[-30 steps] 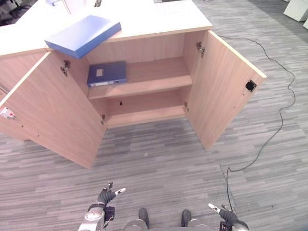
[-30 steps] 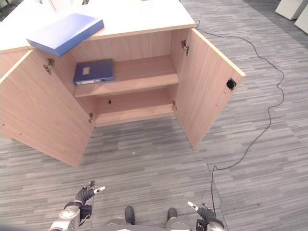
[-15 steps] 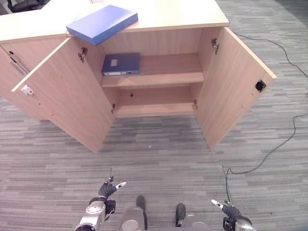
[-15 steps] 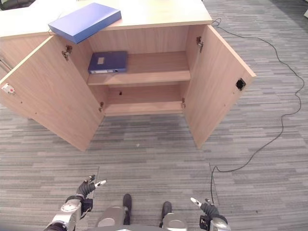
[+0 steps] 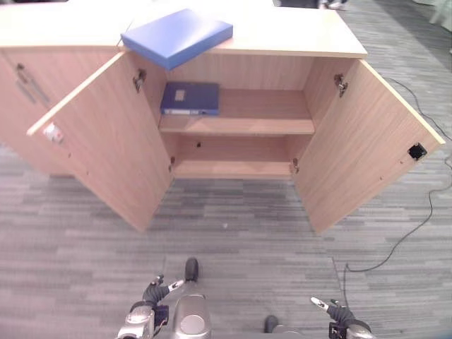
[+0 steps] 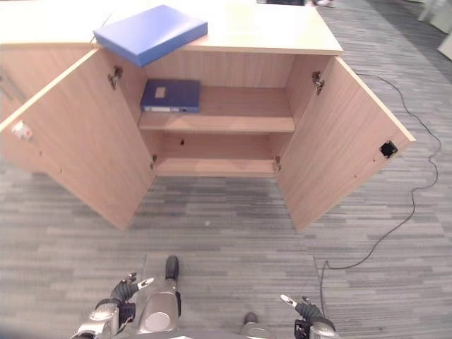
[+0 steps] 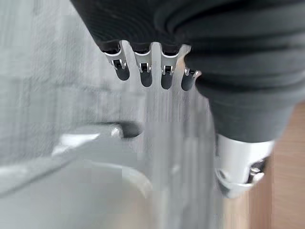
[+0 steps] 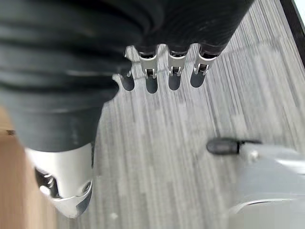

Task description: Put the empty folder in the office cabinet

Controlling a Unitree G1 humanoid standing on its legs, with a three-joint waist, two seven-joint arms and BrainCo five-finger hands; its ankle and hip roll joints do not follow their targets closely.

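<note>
A light blue folder [image 5: 176,37] lies flat on top of the wooden office cabinet [image 5: 282,32], near its left end. Inside, a darker blue folder [image 5: 190,98] lies flat on the left part of the upper shelf [image 5: 261,116]. The lower shelf [image 5: 233,168] is bare. Both cabinet doors stand wide open. My left hand [image 5: 152,295] hangs low above the floor, far from the cabinet, fingers [image 7: 143,76] relaxed and holding nothing. My right hand [image 5: 332,311] hangs likewise on the other side, with its fingers [image 8: 162,81] relaxed and empty.
The open left door [image 5: 106,141] and right door [image 5: 360,148] jut out toward me on either side of the opening. A closed neighbouring cabinet [image 5: 28,85] adjoins on the left. Grey striped carpet [image 5: 233,240] lies between me and the cabinet.
The whole picture has shifted, so the camera moved: the cabinet now faces me more squarely. Both folders lie where they were, and both hands stay low and empty.
</note>
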